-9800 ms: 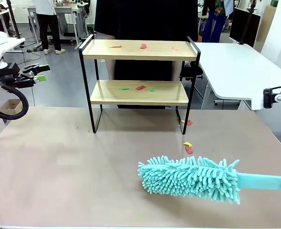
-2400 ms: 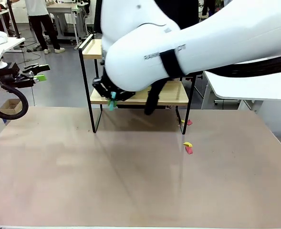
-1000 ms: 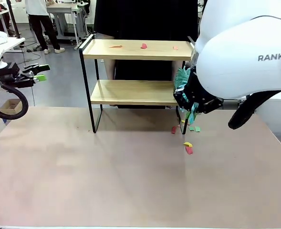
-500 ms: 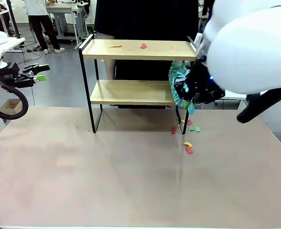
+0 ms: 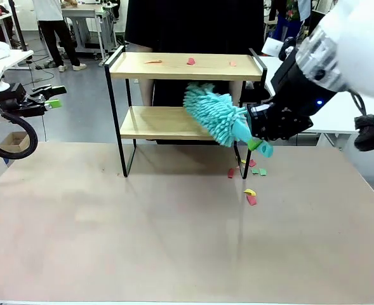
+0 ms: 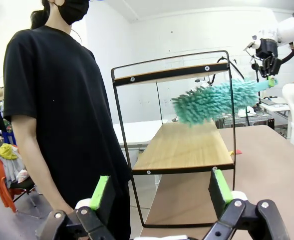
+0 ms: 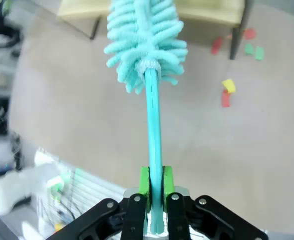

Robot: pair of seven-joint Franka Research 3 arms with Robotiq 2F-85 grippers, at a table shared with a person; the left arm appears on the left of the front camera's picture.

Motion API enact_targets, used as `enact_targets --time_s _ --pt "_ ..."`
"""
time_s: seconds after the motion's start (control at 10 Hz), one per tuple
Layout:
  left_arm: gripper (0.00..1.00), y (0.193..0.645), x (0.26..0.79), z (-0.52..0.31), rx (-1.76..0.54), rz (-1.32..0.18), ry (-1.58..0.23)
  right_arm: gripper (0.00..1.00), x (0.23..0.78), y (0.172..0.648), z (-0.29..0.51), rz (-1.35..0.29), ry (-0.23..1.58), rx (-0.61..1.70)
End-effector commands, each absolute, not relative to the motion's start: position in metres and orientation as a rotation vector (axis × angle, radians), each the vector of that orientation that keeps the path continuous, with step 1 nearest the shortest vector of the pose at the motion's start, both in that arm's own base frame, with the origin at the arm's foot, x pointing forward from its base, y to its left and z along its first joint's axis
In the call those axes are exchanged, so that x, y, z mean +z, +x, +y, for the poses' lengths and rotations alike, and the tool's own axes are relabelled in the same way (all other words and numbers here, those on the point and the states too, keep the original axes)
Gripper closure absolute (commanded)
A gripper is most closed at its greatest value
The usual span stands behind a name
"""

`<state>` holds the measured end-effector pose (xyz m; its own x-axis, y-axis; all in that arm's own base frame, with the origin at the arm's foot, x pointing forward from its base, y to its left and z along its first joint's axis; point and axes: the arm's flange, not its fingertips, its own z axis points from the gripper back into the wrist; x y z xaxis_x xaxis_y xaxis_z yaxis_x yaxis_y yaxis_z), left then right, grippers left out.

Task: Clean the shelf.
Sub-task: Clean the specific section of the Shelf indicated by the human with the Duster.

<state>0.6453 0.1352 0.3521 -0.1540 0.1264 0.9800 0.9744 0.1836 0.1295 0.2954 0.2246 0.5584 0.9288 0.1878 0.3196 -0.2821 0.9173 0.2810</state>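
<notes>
Right gripper (image 5: 255,141) clamps duster (image 5: 212,111) | arm (image 5: 355,44) extended leftward to shelf (image 5: 174,68)

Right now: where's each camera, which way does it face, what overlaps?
Front: robot's side of the table, facing across at the shelf and person; right gripper holds the duster, left gripper at left edge.
Left wrist: on that wrist, facing the shelf's end; own gripper open at bottom.
Right wrist: on that wrist, looking down the duster's handle at table and scraps; own gripper shut on it.
Shared: shelf and duster, all three.
</notes>
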Motion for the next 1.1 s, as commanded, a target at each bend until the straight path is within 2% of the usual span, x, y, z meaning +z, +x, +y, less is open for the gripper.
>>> enact_targets --time_s 0.0,0.4,0.7,1.0 --pt "0.00 0.643 0.355 0.136 -1.113 -1.505 -1.101 0.87 0.563 0.288 0.208 -0.187 0.390 0.477" --pt "0.00 0.643 0.355 0.136 -1.113 -1.505 -1.101 0.87 0.574 0.265 0.187 -0.057 0.443 0.777" --pt "0.00 0.643 0.355 0.136 -1.113 -1.505 -1.101 0.87 0.576 0.237 0.153 0.089 0.423 0.829" --pt "0.00 0.643 0.355 0.136 -1.113 -1.505 -1.101 0.87 0.571 0.201 0.120 0.162 0.398 0.817"
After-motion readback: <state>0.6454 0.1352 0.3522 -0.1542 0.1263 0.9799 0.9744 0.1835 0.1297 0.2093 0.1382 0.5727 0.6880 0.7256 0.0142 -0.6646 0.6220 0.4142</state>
